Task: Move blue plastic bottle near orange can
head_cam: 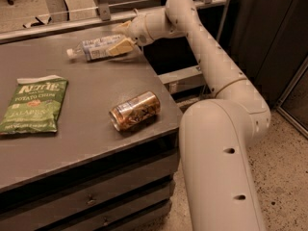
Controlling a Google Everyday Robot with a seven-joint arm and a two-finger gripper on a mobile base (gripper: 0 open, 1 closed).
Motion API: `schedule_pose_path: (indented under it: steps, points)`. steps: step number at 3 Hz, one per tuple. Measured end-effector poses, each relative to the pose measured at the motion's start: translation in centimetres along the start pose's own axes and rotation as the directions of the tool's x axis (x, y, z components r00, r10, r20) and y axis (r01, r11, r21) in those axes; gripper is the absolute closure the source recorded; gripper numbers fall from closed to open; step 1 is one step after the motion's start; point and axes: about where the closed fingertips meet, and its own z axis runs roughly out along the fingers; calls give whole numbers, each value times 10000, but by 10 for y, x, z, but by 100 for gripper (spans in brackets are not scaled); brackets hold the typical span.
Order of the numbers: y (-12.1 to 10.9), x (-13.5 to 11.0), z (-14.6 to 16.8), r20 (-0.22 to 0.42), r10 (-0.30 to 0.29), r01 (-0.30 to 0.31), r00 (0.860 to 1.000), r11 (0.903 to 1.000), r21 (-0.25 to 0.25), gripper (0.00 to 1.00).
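Note:
The blue plastic bottle (96, 48) lies on its side at the back of the grey table (86, 143), white cap pointing left. My gripper (121, 36) reaches in from the right at the bottle's bottom end. Its jaws are open, one finger (120, 46) in front of the bottle and the other behind it. The orange can (134, 110) lies on its side near the table's front right corner, well apart from the bottle and closer to me.
A green potato chip bag (33, 104) lies flat on the left of the table. The table's right edge runs just beside the can. My arm (211, 66) arcs over the floor to the right of the table. A metal rail (72, 22) runs behind it.

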Motion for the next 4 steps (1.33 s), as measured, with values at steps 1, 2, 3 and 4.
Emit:
schedule_pose_path:
  steps: [1, 2, 3, 4]
  points:
    - [4, -2, -5, 40, -13, 13, 10000, 9999, -123, 62]
    - [16, -1, -24, -116, -11, 7, 9999, 9994, -347, 86]
    - [38, -2, -50, -69, -146, 138, 9999, 9944, -1046, 100]
    - [70, 5, -73, -20, -230, 220, 9997, 9768, -2131, 100]
